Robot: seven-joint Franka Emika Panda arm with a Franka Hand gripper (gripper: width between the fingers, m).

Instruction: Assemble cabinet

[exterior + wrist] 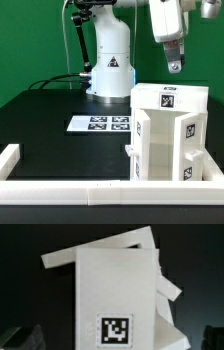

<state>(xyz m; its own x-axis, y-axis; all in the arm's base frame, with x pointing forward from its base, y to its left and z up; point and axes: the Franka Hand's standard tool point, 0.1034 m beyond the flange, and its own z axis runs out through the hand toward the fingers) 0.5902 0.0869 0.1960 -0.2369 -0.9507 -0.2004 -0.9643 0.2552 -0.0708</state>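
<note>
The white cabinet stands upright at the exterior view's right, near the front rail, with black-and-white tags on its top and side faces. Two white doors stand open at its front. My gripper hangs in the air above the cabinet's top, apart from it. In the wrist view the cabinet fills the middle, with one tag on it. My gripper is open and empty, its dark fingertips standing wide apart on either side of the cabinet.
The marker board lies flat on the black table in front of the robot base. A low white border rail runs along the front edge and turns up the exterior view's left side.
</note>
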